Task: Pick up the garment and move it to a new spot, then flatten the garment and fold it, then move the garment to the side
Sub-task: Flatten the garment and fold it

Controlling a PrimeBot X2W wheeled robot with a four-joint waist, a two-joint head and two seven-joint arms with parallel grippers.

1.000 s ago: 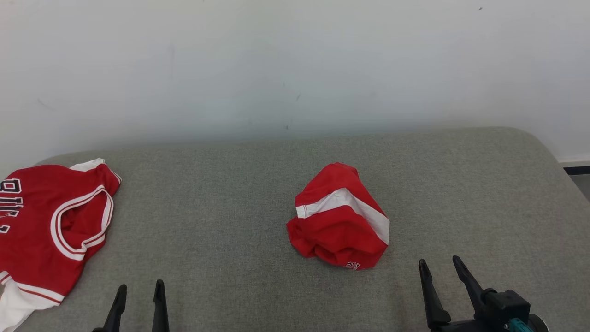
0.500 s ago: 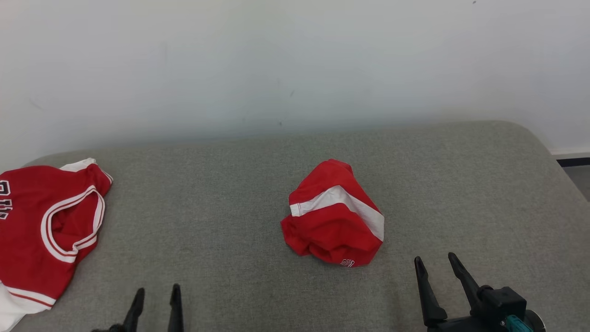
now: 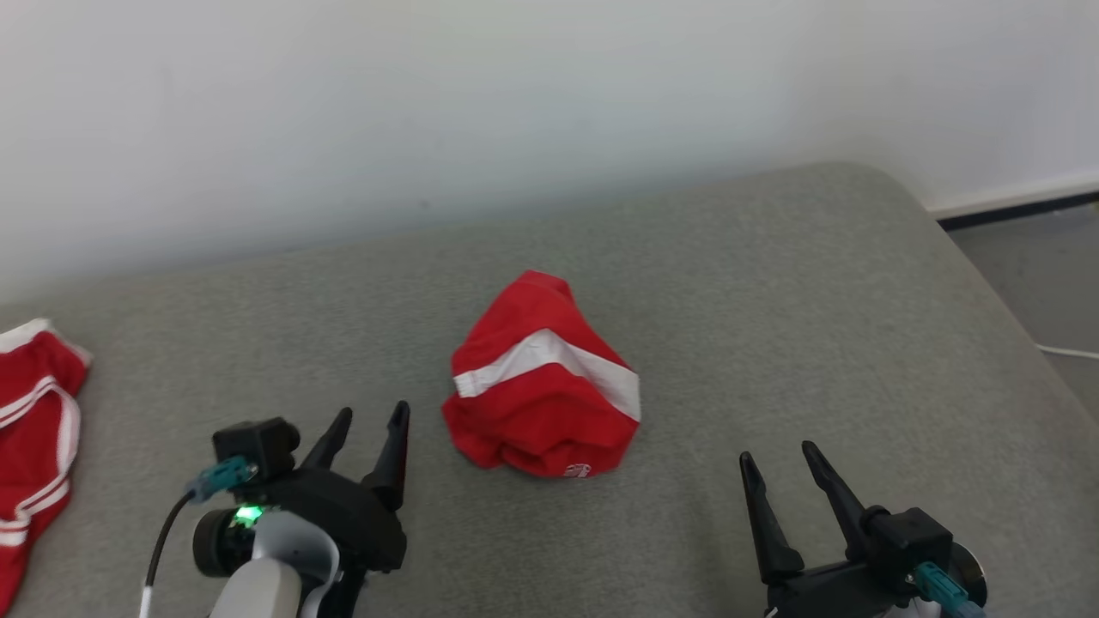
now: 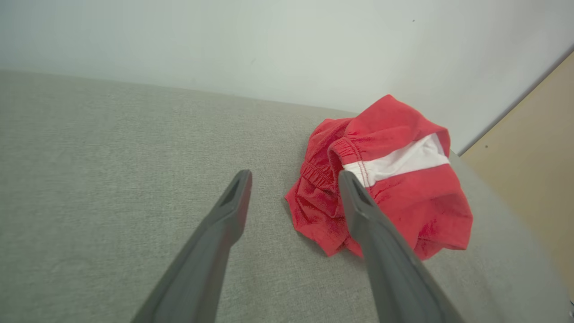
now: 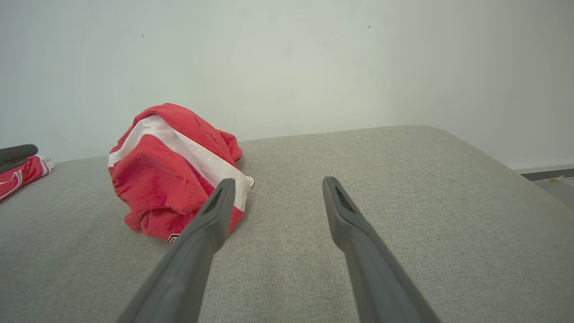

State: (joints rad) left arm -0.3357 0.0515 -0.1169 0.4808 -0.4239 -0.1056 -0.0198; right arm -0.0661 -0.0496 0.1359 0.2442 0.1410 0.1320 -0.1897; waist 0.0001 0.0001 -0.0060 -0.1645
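Garment [image 3: 541,378]: red shorts with a white stripe; crumpled in a heap near the middle of the grey cushion [image 3: 816,283]; nothing holds it
Left gripper [image 3: 373,413]: fingers spread, empty; just left of the heap, a small gap between
Right gripper [image 3: 776,453]: fingers spread, empty; nearer and to the right of the heap, apart from it
Jersey [image 3: 34,412]: red, white trim; lying at the cushion's left edge, well apart from the heap
Wall [image 3: 429,103]: pale; behind the cushion's far side
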